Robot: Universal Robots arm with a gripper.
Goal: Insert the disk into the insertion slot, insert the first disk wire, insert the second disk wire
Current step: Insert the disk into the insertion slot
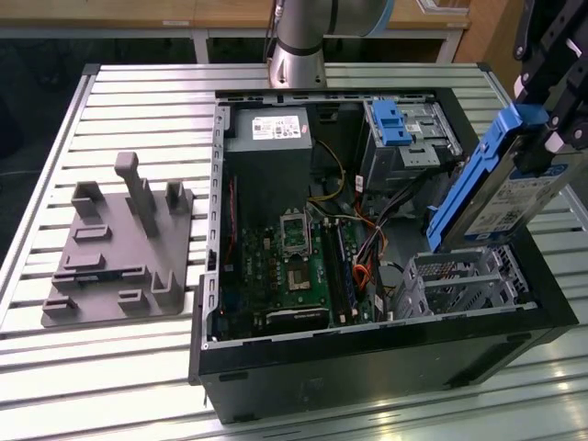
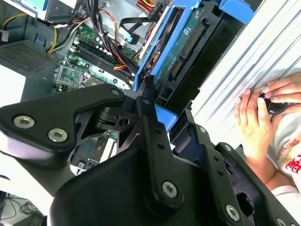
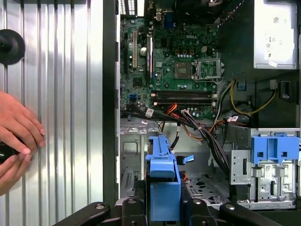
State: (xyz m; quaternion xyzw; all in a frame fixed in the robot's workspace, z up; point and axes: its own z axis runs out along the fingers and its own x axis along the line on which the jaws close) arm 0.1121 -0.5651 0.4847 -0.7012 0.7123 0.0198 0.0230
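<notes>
Exterior view has the pincer (image 1: 544, 147) clamped shut on the upper end of the disk (image 1: 501, 197), whose long axis slants down toward the insertion slot (image 1: 459, 280) just below its lower end, not yet entered.

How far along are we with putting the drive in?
Nothing looks finished yet. In hand: the gripper is shut on the disk, held tilted above the insertion slot, not in it. The slot looks empty. Left: seating the disk, then both wire steps; the cables lie loose over the board beside the slot.
</notes>
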